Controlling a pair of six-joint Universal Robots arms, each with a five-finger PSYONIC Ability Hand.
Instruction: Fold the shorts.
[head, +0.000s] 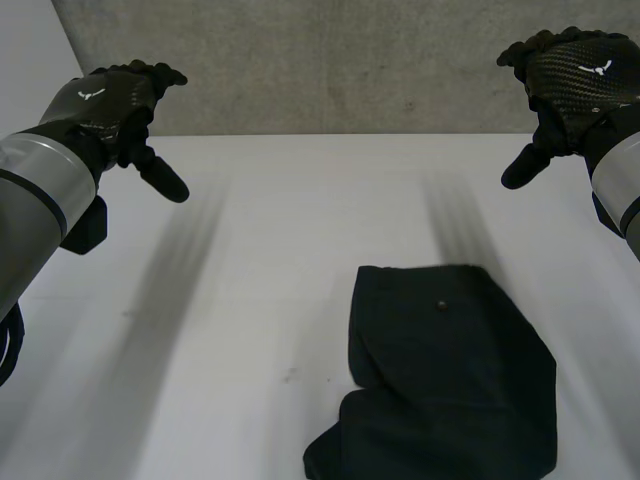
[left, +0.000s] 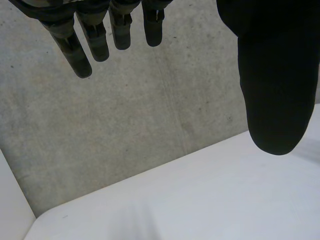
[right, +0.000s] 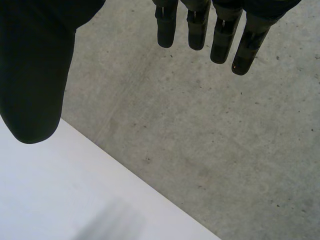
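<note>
Dark shorts (head: 450, 380) lie loosely spread out on the white table (head: 280, 260), near its front edge and right of the middle. My left hand (head: 115, 105) hovers high over the table's far left, open, with straight fingers (left: 80, 47) and thumb (left: 277, 85) and nothing held. My right hand (head: 570, 80) hangs high over the far right, open too, its fingers (right: 220, 35) and thumb (right: 35, 85) spread and empty. Both hands are well apart from the shorts.
A grey concrete floor shows beyond the table's far edge. The left wrist view has the table's far corner (left: 55, 220) against that floor.
</note>
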